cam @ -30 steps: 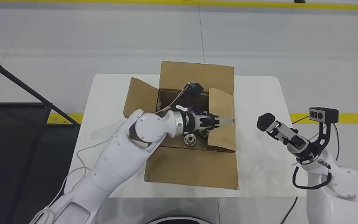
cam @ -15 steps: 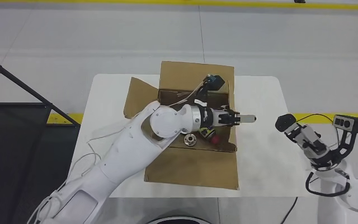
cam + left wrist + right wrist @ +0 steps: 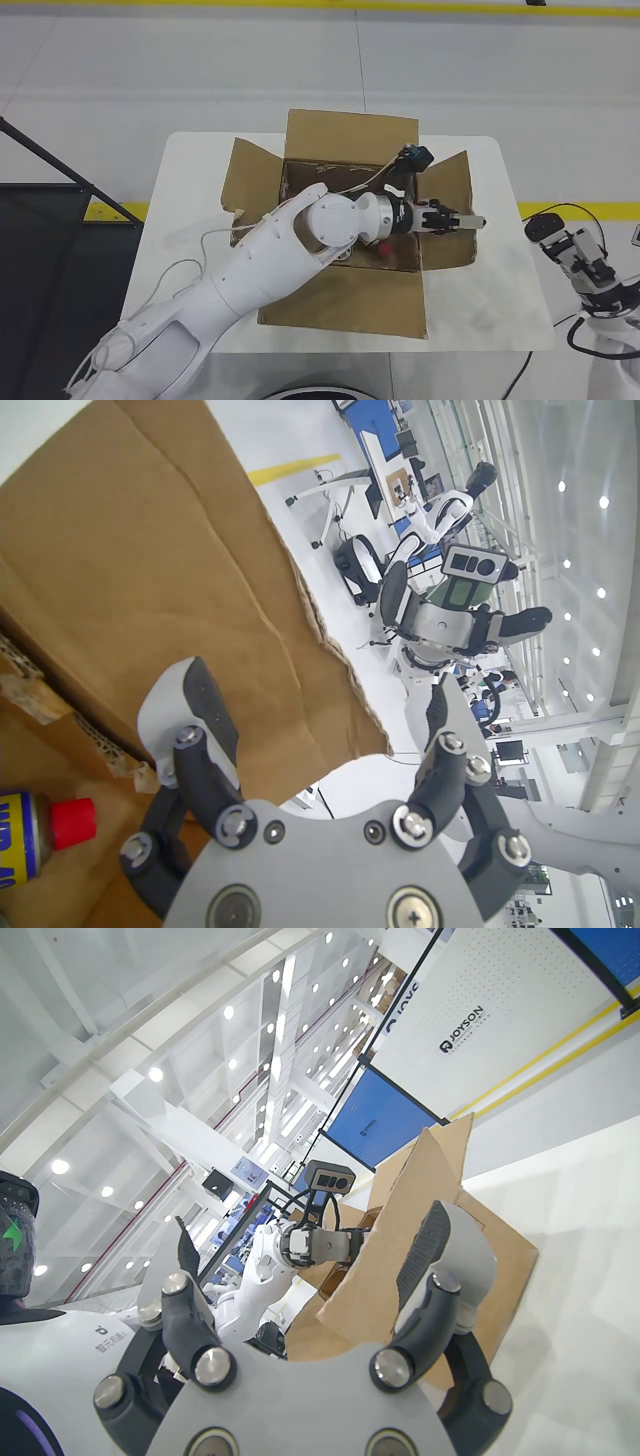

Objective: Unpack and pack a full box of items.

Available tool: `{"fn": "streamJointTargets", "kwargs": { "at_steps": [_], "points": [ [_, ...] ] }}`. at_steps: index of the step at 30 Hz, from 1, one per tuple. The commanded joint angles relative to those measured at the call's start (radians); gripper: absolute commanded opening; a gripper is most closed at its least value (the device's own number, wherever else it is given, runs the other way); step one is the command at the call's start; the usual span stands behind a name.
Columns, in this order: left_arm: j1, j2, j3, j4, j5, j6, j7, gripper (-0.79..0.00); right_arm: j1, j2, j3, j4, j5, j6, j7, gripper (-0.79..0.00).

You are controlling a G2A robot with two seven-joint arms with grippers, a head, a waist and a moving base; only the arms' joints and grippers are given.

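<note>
white table point(image 3: 185, 165) bearing an open cardboard box point(image 3: 345, 300), all four flaps folded outward; left flap point(image 3: 255, 175) slanting up and away from the opening; left arm point(image 3: 300, 235) crossing the box from the front-left corner toward the right side; inside the box, close to the right wall, a blue-and-yellow can point(image 3: 25, 842) with a red cap point(image 3: 72, 816); left gripper point(image 3: 462, 221) held out over the right flap point(image 3: 447, 195), fingers point(image 3: 210, 695) spread wide and grasping nothing; the flap's torn edge runs between them in the left wrist view, contact with it not discernible; right gripper point(image 3: 545, 228) just beyond the table's right edge, well apart from the box, facing it, likewise spread wide and empty.
</note>
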Motion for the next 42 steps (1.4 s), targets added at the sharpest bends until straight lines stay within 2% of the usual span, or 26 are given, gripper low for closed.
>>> {"fn": "streamJointTargets", "kwargs": {
  "at_steps": [1,8,14,19,23,28,32,37,42],
  "points": [
    [-0.009,-0.013,0.019,0.031,-0.006,0.0,-0.005,0.0,-0.002,0.0,0.001,0.003,-0.004,0.003,-0.008,0.0],
    [-0.043,-0.057,0.064,0.118,-0.021,0.025,-0.029,0.0,-0.002,0.0,0.001,0.003,-0.004,0.003,-0.008,0.0],
    [-0.058,-0.083,0.076,0.159,-0.019,0.036,-0.039,0.0,-0.002,0.0,0.001,0.003,-0.004,0.003,-0.008,0.0],
    [-0.062,-0.087,0.052,0.155,-0.01,0.032,-0.037,0.0,-0.002,0.0,0.001,0.003,-0.004,0.003,-0.008,0.0],
    [-0.05,-0.074,0.002,0.116,0.004,0.029,-0.038,0.0,-0.001,0.001,0.001,-0.016,-0.018,0.004,-0.027,0.0],
    [-0.001,-0.033,-0.101,-0.006,0.065,0.044,-0.051,0.0,0.019,0.007,-0.02,-0.09,-0.088,0.008,-0.033,0.0],
    [0.077,0.013,-0.222,-0.155,0.137,0.072,-0.072,0.0,0.064,0.016,-0.049,-0.154,-0.163,0.027,-0.029,0.0],
    [0.235,0.074,-0.42,-0.398,0.241,0.121,-0.096,0.0,0.131,0.027,-0.111,-0.24,-0.292,0.064,-0.015,0.0],
    [0.416,0.121,-0.632,-0.62,0.314,0.155,-0.135,0.0,0.218,0.037,-0.24,-0.303,-0.425,0.112,0.033,0.0]
  ]
}}
